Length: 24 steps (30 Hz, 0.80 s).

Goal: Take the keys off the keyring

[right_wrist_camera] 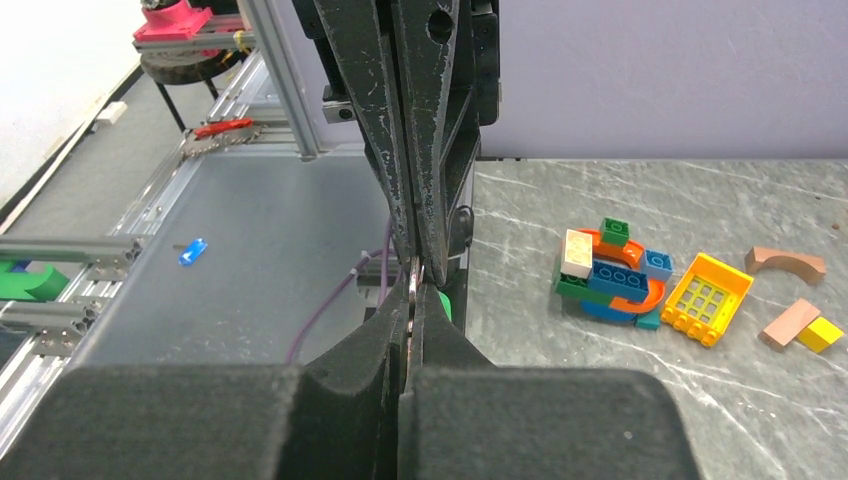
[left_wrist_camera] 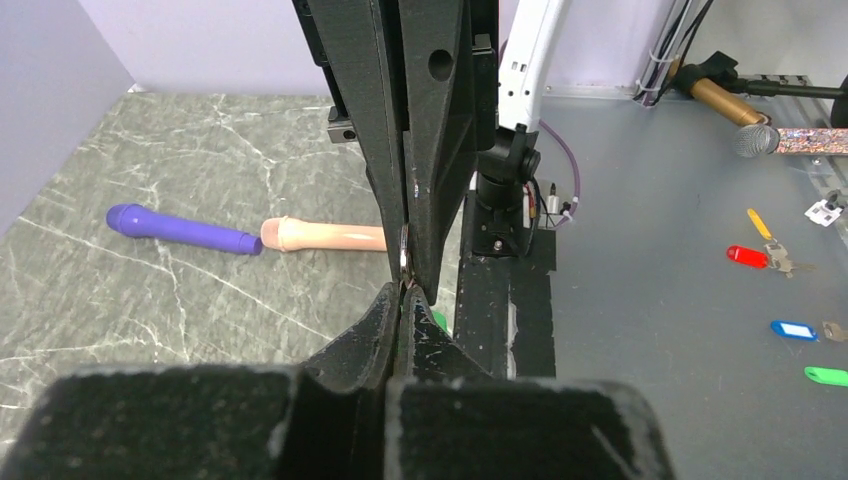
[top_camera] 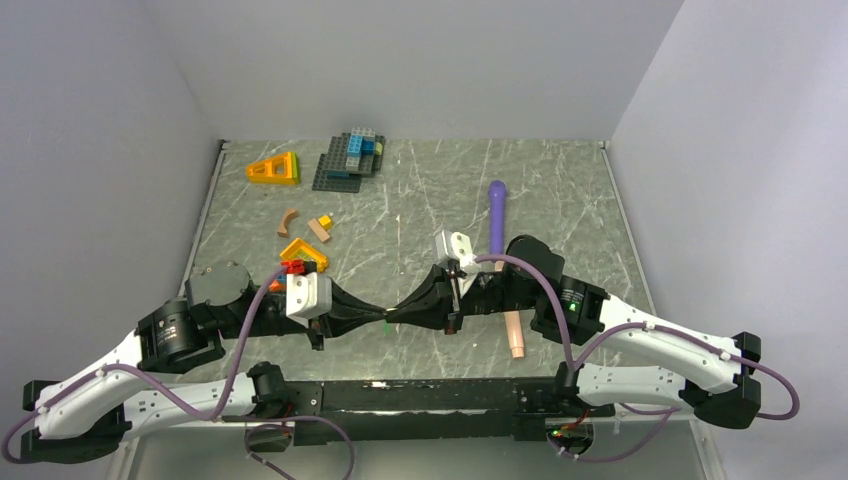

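My left gripper (top_camera: 378, 319) and right gripper (top_camera: 395, 317) meet tip to tip high above the table near its front edge. A thin metal keyring (left_wrist_camera: 403, 250) stands edge-on between the two sets of fingertips. It also shows in the right wrist view (right_wrist_camera: 413, 281). Both grippers (left_wrist_camera: 405, 292) (right_wrist_camera: 415, 292) are shut, with the ring pinched where they meet. The green key's head (left_wrist_camera: 438, 320) pokes out beside the tips, and shows in the right wrist view (right_wrist_camera: 444, 303) and as a speck from above (top_camera: 386, 325). The brass key is hidden.
A purple and a peach toy microphone lie behind the right arm. Toy bricks sit at the back left: a grey plate with blue bricks (top_camera: 349, 158), a yellow piece (top_camera: 273, 168) and small loose pieces (top_camera: 303, 250). Coloured key tags (left_wrist_camera: 748, 256) lie off the table.
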Available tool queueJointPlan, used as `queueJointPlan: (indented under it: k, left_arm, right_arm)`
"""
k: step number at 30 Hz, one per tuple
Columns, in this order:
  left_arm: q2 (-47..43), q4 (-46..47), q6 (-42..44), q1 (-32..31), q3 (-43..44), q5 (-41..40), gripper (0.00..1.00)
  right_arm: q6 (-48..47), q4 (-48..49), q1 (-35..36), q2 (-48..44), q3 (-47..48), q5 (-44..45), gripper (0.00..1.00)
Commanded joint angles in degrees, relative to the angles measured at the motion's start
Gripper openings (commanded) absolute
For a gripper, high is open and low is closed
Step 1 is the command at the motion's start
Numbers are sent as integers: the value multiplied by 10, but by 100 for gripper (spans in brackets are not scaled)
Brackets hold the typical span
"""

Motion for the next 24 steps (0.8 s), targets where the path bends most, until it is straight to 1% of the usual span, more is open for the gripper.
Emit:
queueJointPlan:
  k: [1, 5, 9, 17, 24]
  left_arm:
    - [12, 15, 3, 1, 21, -1, 0]
    - [7, 34, -7, 1, 14, -5, 0]
    - [1, 76, -30, 1, 0, -6, 0]
    - [-14, 197, -84, 1, -50, -44, 0]
    - [-25, 298, -111, 1, -90, -81, 0]
  right_arm:
    - [-3, 18, 7, 0, 29, -13, 0]
    - [-2, 23, 7, 1, 30, -17, 0]
    - [2, 58, 7, -4, 21, -8, 0]
    - [31, 205, 7, -21, -25, 42, 0]
    - [49, 316, 7, -5, -32, 64, 0]
